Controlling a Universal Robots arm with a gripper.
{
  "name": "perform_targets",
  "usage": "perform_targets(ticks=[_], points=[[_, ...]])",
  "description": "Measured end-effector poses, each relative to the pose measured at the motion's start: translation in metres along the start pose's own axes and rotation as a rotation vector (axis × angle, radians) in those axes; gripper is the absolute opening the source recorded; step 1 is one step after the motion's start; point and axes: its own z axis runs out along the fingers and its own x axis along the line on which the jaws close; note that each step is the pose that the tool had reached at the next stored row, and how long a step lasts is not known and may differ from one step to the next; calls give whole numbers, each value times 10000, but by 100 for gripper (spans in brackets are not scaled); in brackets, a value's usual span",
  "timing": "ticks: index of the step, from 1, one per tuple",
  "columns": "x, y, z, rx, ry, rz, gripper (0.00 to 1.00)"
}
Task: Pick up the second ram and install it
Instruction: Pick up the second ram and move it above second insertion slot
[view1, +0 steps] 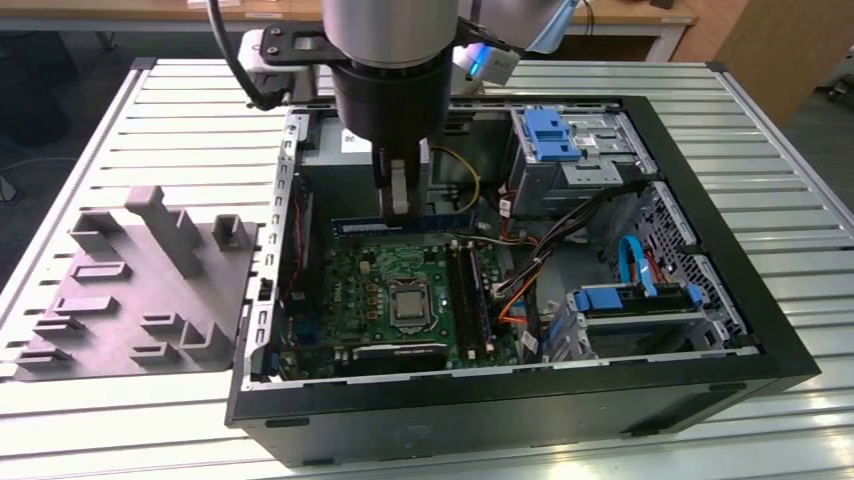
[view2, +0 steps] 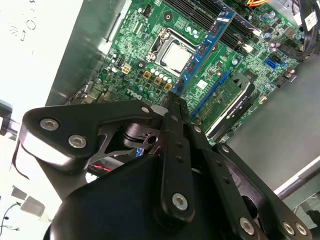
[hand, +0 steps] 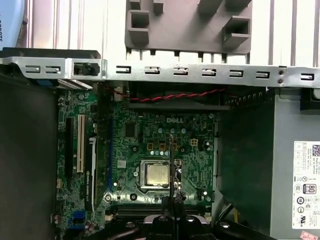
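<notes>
The second ram — clamped in the gripper — hangs inside the open computer case, above the motherboard.

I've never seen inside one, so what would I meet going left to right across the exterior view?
Grey moulded holder, green motherboard, far blue drive bracket, near blue drive bracket. The second ram hangs over the motherboard, so it's left out.

Second ram, a slim blue stick, is up on edge, pinched in the tool, over the green motherboard.
</notes>
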Motion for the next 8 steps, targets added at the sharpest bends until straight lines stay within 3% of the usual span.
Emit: perform_targets(ticks=[8], points=[[0,2,111,0,-4,0,12]])
